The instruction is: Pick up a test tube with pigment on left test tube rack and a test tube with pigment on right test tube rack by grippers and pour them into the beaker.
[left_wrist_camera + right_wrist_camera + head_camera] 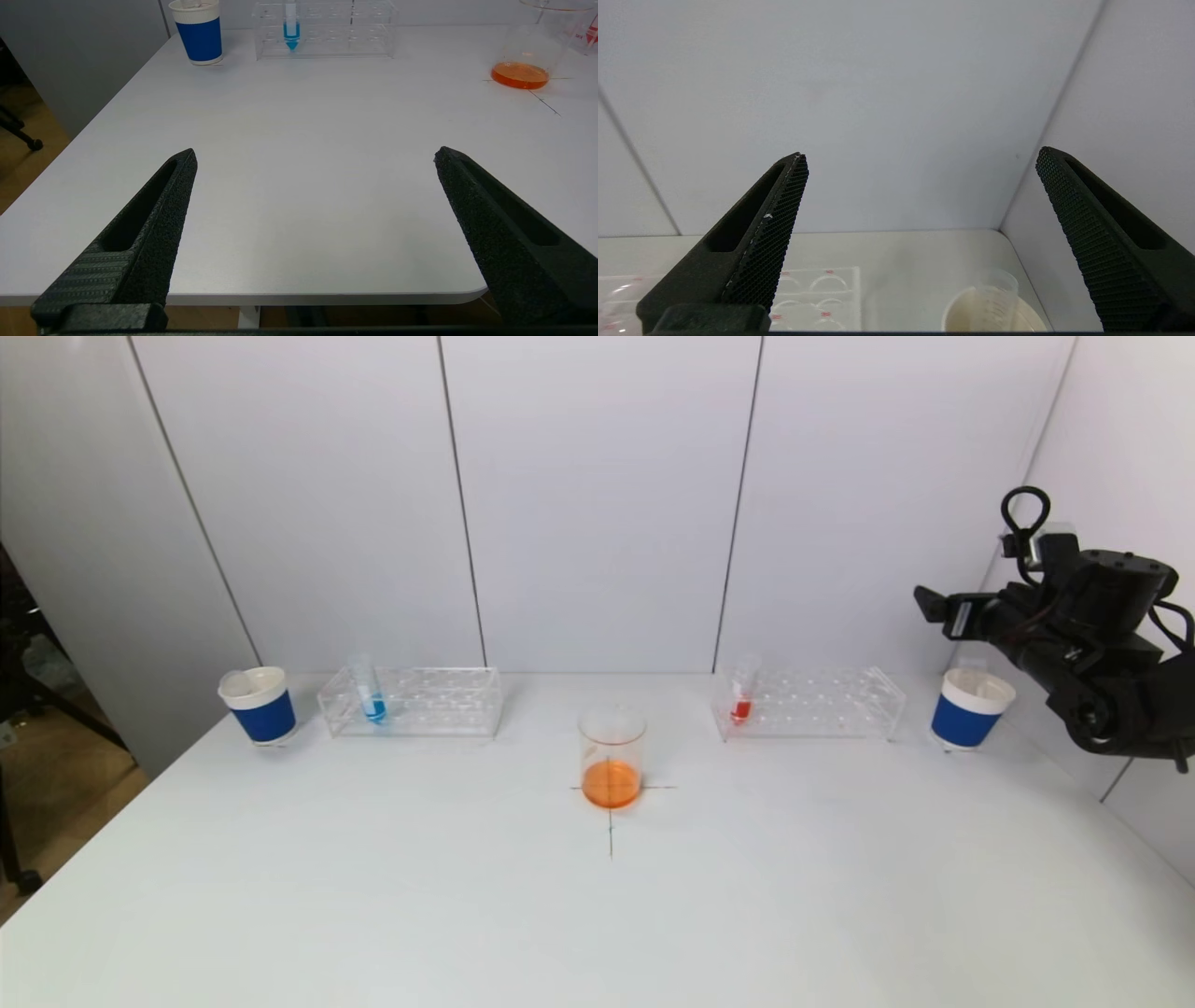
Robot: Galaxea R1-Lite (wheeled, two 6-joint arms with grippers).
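— Where are your fingers?
— My right gripper hangs high over the right cup, fingers spread, nothing between them. My left gripper hangs high at the near counter edge, also released and bare.
— The tubes?
— The blue tube stands in the left rack, the red tube in the right rack. The beaker between them holds orange liquid.
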